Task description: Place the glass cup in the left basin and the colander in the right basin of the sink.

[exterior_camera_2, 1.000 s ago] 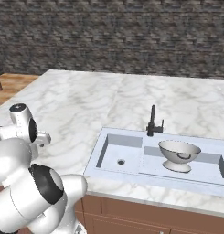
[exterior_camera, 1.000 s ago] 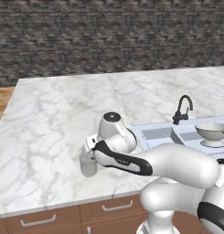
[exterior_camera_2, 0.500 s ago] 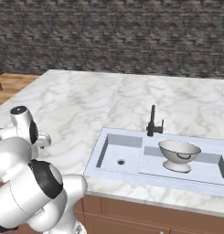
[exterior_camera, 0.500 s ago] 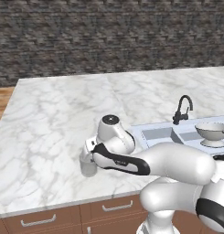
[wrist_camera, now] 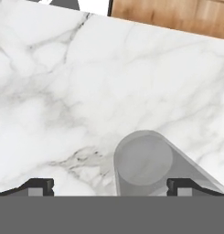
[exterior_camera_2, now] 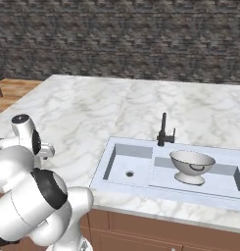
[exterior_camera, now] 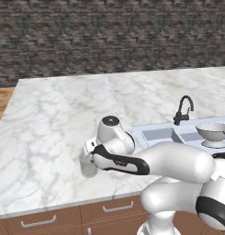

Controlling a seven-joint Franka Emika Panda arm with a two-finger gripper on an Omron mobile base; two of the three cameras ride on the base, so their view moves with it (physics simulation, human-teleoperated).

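The glass cup (exterior_camera: 88,168) stands upright on the marble counter near its front edge, left of the sink (exterior_camera_2: 108,158). My gripper (wrist_camera: 111,187) hangs right above it, open, its fingertips (wrist_camera: 40,186) set to either side of the cup (wrist_camera: 143,161), which sits closer to the right tip. Nothing is gripped. The colander (exterior_camera_2: 192,166) rests upright in the right basin (exterior_camera_2: 219,171); it also appears at the right edge of the left base view as the colander (exterior_camera: 214,134). The left basin (exterior_camera_2: 122,164) holds just its dark drain hole.
A thin black faucet (exterior_camera_2: 163,130) rises behind the sink. The counter's front edge (exterior_camera: 63,202) runs close below the cup, with wooden drawers beneath. A dark stone wall (exterior_camera: 109,36) backs the counter. Wooden floor (wrist_camera: 177,16) lies beyond the counter's end.
The hand has come down toward the glass cup, bringing the open fingers around it. The cup and the colander have stayed put.
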